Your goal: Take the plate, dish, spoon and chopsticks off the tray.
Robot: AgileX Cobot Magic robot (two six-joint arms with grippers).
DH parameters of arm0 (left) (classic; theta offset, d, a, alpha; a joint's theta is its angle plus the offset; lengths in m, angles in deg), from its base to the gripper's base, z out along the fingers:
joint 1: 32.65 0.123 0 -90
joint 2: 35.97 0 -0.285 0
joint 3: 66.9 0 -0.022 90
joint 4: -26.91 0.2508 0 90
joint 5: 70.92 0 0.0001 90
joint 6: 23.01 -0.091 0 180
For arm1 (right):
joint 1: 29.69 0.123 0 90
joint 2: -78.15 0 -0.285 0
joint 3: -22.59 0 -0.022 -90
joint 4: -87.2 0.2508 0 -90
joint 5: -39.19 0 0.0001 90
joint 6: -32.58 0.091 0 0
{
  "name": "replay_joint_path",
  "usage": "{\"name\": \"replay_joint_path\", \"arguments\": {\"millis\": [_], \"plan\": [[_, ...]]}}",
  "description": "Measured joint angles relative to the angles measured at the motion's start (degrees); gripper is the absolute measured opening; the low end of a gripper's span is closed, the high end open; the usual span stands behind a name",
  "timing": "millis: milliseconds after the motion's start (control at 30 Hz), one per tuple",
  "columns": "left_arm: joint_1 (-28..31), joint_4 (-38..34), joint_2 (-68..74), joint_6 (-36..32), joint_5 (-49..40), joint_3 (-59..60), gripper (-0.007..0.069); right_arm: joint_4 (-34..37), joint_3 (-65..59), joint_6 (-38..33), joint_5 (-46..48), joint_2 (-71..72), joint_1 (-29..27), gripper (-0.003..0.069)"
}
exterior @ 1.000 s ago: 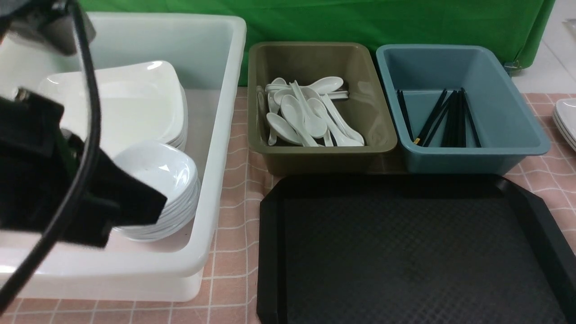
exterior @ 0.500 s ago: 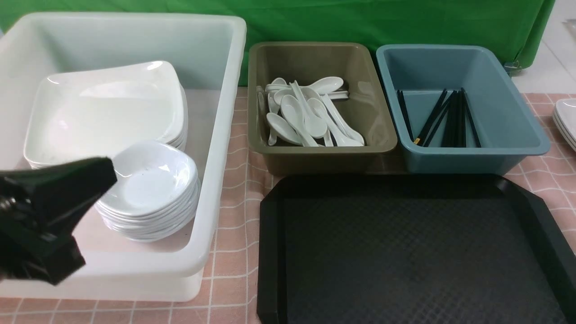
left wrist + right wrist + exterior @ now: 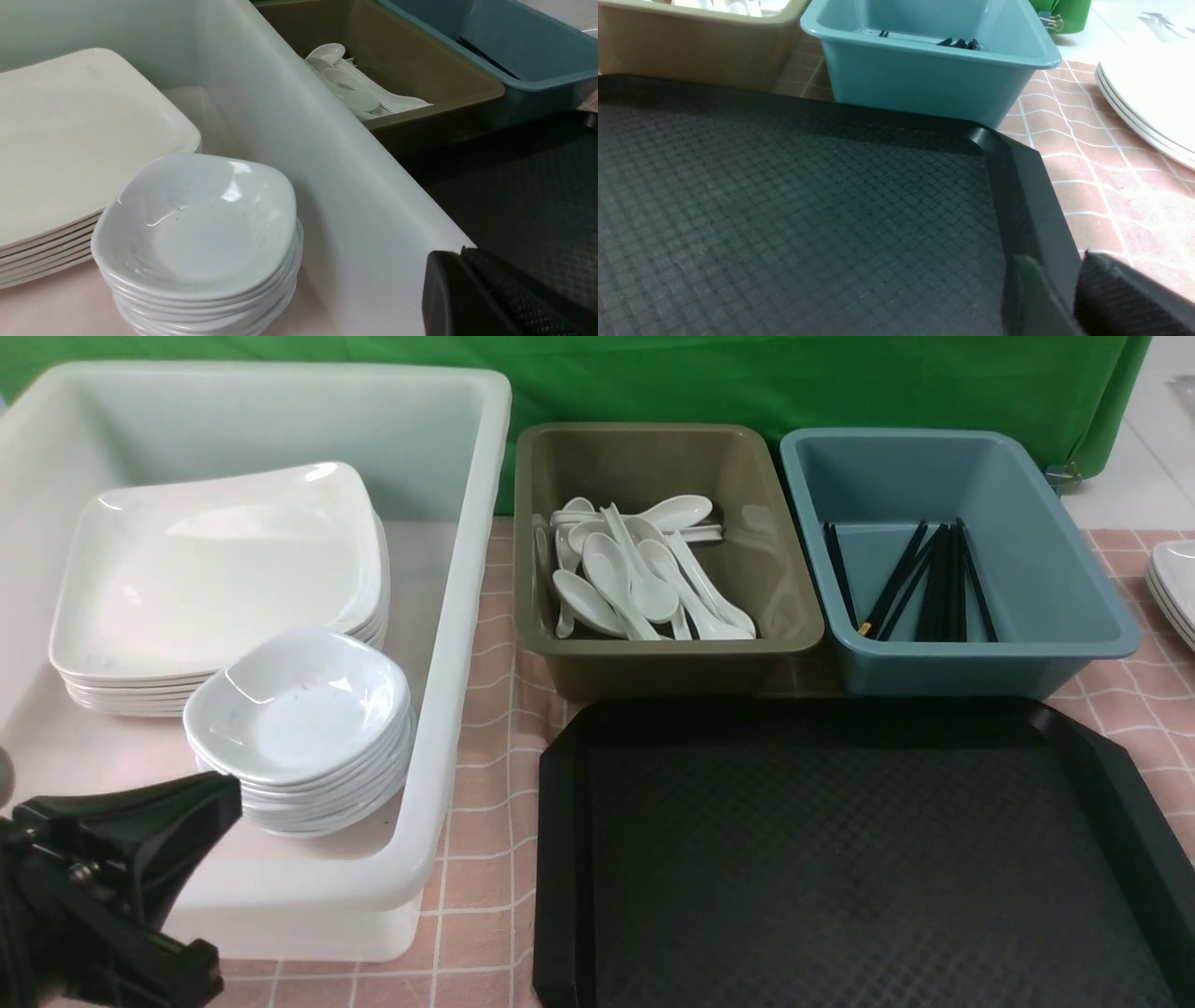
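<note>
The black tray lies bare in front of me, with nothing on it. A white square plate tops a stack in the white tub. Beside it a small dish tops its own stack. Spoons fill the olive bin, and black chopsticks lie in the blue bin. My left gripper is shut and empty, at the tub's near wall, close to the dish stack. My right gripper is open, its fingers above the tray's right rim.
The olive bin and the blue bin stand side by side behind the tray. More white plates are stacked at the far right edge of the pink checked cloth. A green backdrop closes the rear.
My left arm has pulled back, down and toward the near left corner. The plate and dish stacks, hidden before, now show fully.
</note>
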Motion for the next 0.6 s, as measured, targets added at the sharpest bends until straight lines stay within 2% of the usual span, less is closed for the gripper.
{"name": "replay_joint_path", "arguments": {"millis": [100, 233, 400, 600], "plan": [[0.69, 2.69, -4.21, 1.14, 2.49, 2.64, 0.0, 0.0, 0.0, 0.0, 0.0, 0.0, 0.0, 0.0233], [6.42, 5.31, -13.19, 5.53, 4.06, 8.46, 0.0, 0.0, 0.0, 0.0, 0.0, 0.0, 0.0, 0.0237], [15.2, 6.64, -23.16, 7.44, 3.95, 17.05, 0.0, 0.0, 0.0, 0.0, 0.0, 0.0, 0.0, 0.0238], [19.5, 8.25, -30.02, 8.72, 2.53, 19.49, 0.0, 0.0, 0.0, 0.0, 0.0, 0.0, 0.0, 0.024]]}}
